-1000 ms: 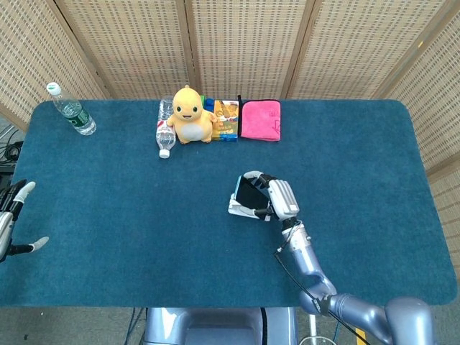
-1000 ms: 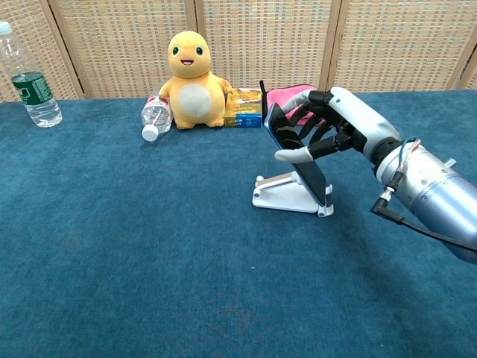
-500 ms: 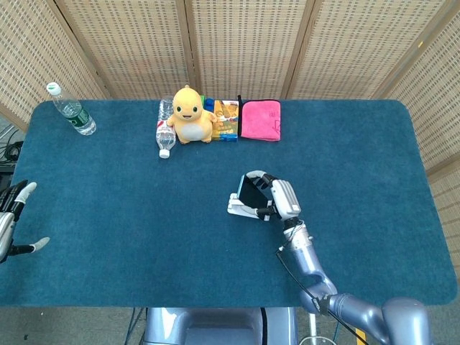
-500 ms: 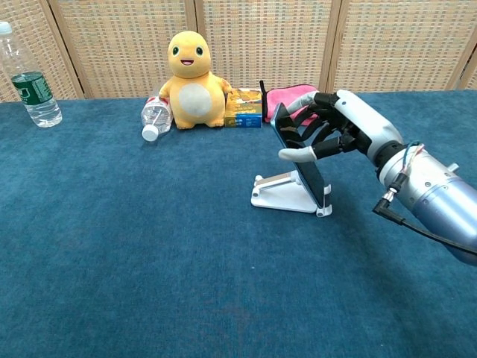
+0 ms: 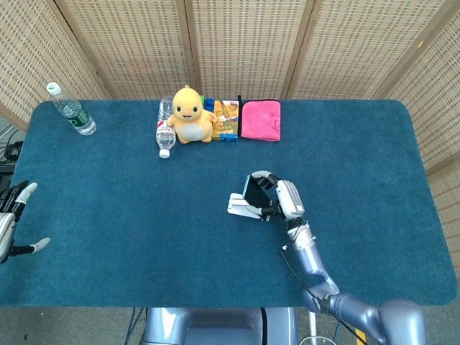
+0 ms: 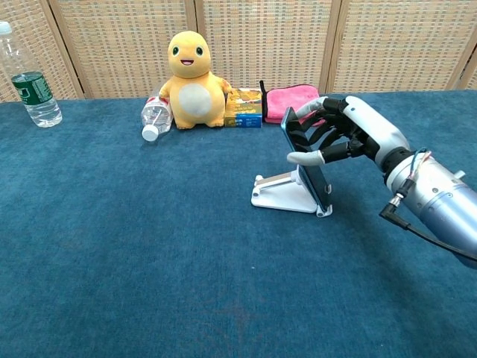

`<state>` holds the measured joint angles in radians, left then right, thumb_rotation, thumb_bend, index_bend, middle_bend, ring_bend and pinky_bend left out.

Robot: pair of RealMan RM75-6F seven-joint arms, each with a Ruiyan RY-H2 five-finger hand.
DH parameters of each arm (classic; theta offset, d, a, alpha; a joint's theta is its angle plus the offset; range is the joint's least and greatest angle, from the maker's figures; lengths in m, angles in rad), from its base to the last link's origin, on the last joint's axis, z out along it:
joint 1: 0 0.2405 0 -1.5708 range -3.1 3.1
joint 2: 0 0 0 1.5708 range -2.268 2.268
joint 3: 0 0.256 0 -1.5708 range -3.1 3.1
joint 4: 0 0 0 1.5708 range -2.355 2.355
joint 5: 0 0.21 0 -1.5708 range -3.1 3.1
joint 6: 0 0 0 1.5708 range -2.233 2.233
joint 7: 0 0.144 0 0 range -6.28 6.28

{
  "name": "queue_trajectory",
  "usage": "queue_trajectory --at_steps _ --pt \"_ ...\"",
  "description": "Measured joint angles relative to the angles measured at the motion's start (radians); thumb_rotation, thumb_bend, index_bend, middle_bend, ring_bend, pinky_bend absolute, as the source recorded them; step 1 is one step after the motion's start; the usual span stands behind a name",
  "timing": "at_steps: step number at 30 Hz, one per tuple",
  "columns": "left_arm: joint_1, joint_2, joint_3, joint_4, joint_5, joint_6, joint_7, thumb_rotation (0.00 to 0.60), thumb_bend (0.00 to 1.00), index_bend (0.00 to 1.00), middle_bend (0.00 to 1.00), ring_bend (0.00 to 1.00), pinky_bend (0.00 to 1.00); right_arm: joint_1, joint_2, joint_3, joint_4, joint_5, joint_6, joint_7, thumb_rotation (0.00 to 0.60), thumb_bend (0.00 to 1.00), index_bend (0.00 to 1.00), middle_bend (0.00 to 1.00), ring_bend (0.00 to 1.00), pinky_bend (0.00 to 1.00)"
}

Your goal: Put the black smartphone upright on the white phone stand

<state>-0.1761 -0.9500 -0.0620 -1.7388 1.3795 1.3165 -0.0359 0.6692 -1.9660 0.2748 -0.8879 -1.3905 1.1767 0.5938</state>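
Note:
The black smartphone point(image 6: 314, 183) stands steeply tilted with its lower edge on the lip of the white phone stand point(image 6: 279, 195) near the table's middle. My right hand point(image 6: 344, 135) grips its upper part, thumb across the front and fingers behind. From the head view, the smartphone point(image 5: 252, 190) and stand point(image 5: 239, 205) sit just left of my right hand point(image 5: 285, 198). My left hand point(image 5: 11, 224) hovers at the table's left edge, fingers apart, holding nothing.
Along the back stand a yellow plush toy point(image 6: 188, 71), a lying water bottle point(image 6: 155, 115), a small orange box point(image 6: 244, 107) and a pink cloth point(image 6: 289, 100). An upright bottle point(image 6: 30, 80) is at the far left corner.
My right hand has shifted slightly right with the smartphone, tipping it more upright against the stand. The left hand has not moved.

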Motion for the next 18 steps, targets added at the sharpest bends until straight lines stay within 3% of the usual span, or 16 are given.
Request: queue_trajectory --at_steps 3,6,13,18 --pt "0.0 -0.001 0.0 -0.001 -0.001 0.001 0.003 0.6 0.0 0.0 0.0 0.0 0.0 -0.001 0.003 -0.016 0.008 -0.019 0.002 0.024 0.6 0.27 0.14 0.28 0.33 0.42" --pt "0.0 -0.002 0.001 -0.002 -0.001 0.001 0.004 0.6 0.0 0.0 0.0 0.0 0.0 0.0 0.009 -0.031 0.014 -0.038 0.005 0.049 0.6 0.21 0.07 0.19 0.27 0.42" --pt "0.001 -0.001 0.001 -0.001 0.0 0.002 0.002 0.6 0.0 0.0 0.0 0.0 0.0 0.002 0.018 -0.037 0.02 -0.044 0.007 0.049 0.6 0.13 0.04 0.1 0.2 0.42" --pt "0.001 -0.001 0.002 -0.002 0.003 0.004 0.004 0.6 0.0 0.0 0.0 0.0 0.0 0.002 0.041 -0.047 -0.002 -0.056 0.006 0.049 0.6 0.05 0.0 0.01 0.04 0.25"
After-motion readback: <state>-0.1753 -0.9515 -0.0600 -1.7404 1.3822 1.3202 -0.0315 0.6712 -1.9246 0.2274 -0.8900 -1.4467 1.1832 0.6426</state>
